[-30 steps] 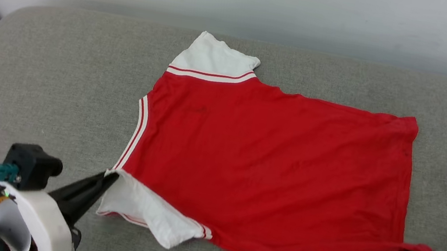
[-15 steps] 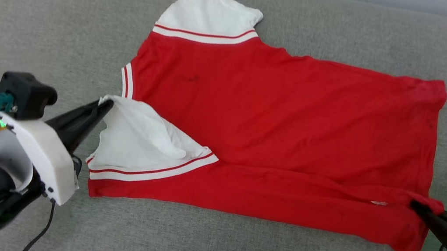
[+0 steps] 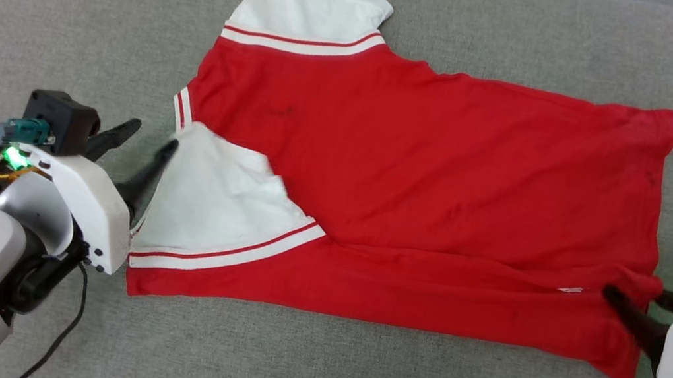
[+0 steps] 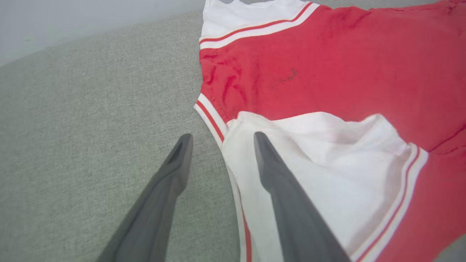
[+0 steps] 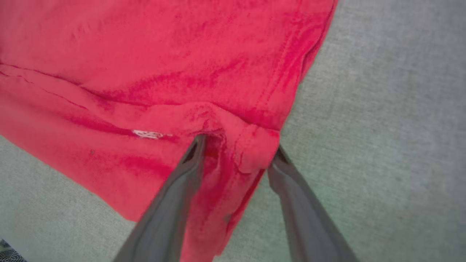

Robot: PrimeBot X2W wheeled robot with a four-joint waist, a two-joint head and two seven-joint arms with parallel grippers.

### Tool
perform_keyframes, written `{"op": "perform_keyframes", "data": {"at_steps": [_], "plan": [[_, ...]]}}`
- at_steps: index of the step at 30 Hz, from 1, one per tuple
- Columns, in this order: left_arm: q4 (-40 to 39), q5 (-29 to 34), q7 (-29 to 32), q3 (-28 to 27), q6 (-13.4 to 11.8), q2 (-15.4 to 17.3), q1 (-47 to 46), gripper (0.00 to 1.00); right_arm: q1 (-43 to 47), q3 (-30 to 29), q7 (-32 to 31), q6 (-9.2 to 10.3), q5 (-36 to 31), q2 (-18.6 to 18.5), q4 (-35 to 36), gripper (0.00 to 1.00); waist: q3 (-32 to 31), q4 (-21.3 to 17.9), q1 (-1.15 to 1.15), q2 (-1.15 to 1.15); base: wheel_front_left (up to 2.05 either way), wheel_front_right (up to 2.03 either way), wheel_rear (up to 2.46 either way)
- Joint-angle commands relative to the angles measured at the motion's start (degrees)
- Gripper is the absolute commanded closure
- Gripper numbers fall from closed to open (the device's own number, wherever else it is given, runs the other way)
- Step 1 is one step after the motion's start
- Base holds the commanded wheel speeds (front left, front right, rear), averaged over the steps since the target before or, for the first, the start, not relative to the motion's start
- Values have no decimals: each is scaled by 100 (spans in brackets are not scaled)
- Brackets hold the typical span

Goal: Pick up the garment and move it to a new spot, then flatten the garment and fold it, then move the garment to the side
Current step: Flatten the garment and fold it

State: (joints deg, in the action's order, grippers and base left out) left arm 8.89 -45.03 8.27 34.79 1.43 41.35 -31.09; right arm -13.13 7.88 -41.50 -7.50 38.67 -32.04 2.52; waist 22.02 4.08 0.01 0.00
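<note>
The garment, a red T-shirt with white sleeves and striped trim, lies spread on the grey cushion, neck to the left and hem to the right. Its near long edge is folded up over the body, with the near white sleeve lying on top. My left gripper stands open beside that sleeve; in the left wrist view one finger of the left gripper rests over the sleeve and the other over bare cushion. My right gripper is open at the folded hem corner, and a bunched red fold lies loose inside the right gripper.
The grey cushion extends well past the garment on every side but the far one. A pale wall rises behind its far edge. A black cable hangs from my left wrist near the front edge.
Both grippers have opened, letting go of the white sleeve and the hem corner. Before that they carried the near edge up over the shirt. The head camera has tilted downward.
</note>
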Motion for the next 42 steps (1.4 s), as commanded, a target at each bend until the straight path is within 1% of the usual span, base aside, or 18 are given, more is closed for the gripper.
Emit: {"op": "perform_keyframes", "data": {"at_steps": [1, 5, 8, 11, 13, 16, 18, 23, 27, 30, 32, 33, 34, 35, 37, 39, 42], "plan": [[19, 8, -43, 7, -21, -29, -47, 0, -103, -1, 33, 2, -34, 46, -19, 0, -74, 1, -1, 0, 0, 0, 0], [104, -63, -192, -13, -70, -129, 134, 0, -14, -87, 89, 2, -132, 186, -31, 0, -339, -1, -1, 0, 0, 0, 0], [-15, -170, -330, -76, -243, -154, 452, 0, 131, -185, 14, 2, -175, 387, 6, 0, -530, -28, -1, 0, 0, 0, 0], [-234, -278, -315, -90, -409, -109, 779, 0, 334, -346, -127, 2, -338, 489, 143, 0, -654, -9, -1, 0, 0, 0, 0], [-372, -344, -248, -70, -530, -59, 1046, 0, 506, -402, -251, 2, -564, 487, 308, 0, -714, -7, -1, 0, 0, 0, 0], [-546, -505, -51, -26, -696, 26, 1399, 0, 748, -608, -355, 2, -856, 678, 584, 0, -766, -19, -1, 0, 0, 0, 0], [-609, -586, 57, -7, -802, 87, 1582, 0, 912, -739, -439, 2, -931, 857, 781, 0, -781, -49, -1, 0, 0, 0, 0], [-691, -751, 327, 53, -980, 208, 1930, 0, 1219, -914, -692, 2, -1069, 1109, 1325, 0, -729, -170, -1, 0, 0, 0, 0], [-626, -750, 339, 16, -1184, 174, 1977, 0, 1317, -1011, -721, 2, -1067, 1302, 1671, 0, -620, -264, -1, 0, 0, 0, 0], [-452, -716, 426, 74, -1250, 160, 1964, 0, 1347, -968, -754, 2, -1116, 1383, 1851, 0, -536, -332, -1, 0, 0, 0, 0], [-308, -687, 596, 221, -1193, 182, 2004, 0, 1352, -967, -768, 2, -1120, 1423, 1919, 0, -488, -376, -1, 0, 0, 0, 0], [-259, -711, 672, 293, -1162, 140, 2031, 20, 1362, -989, -768, 2, -1133, 1444, 1935, 0, -470, -389, -1, 0, 0, 0, 0], [-226, -731, 732, 361, -1104, 95, 2050, 77, 1378, -1009, -763, 2, -1158, 1452, 1955, 0, -457, -398, -1, 0, 0, 0, 0], [-203, -760, 784, 421, -1053, 60, 2067, 100, 1397, -1015, -769, 2, -1183, 1441, 1965, 0, -448, -405, -1, 0, 0, 0, 0], [-174, -785, 791, 492, -979, -3, 2088, 100, 1435, -1019, -780, 2, -1221, 1402, 1974, 0, -452, -410, -1, 0, 0, 0, 0], [-171, -761, 664, 463, -943, -18, 2061, 100, 1446, -1056, -787, 2, -1307, 1371, 1950, 0, -490, -389, -1, 0, 0, 0, 0], [-258, -703, 503, 384, -919, -9, 1985, 100, 1386, -1171, -768, 2, -1473, 1487, 1797, 0, -590, -321, -1, 0, 0, 0, 0]]}}
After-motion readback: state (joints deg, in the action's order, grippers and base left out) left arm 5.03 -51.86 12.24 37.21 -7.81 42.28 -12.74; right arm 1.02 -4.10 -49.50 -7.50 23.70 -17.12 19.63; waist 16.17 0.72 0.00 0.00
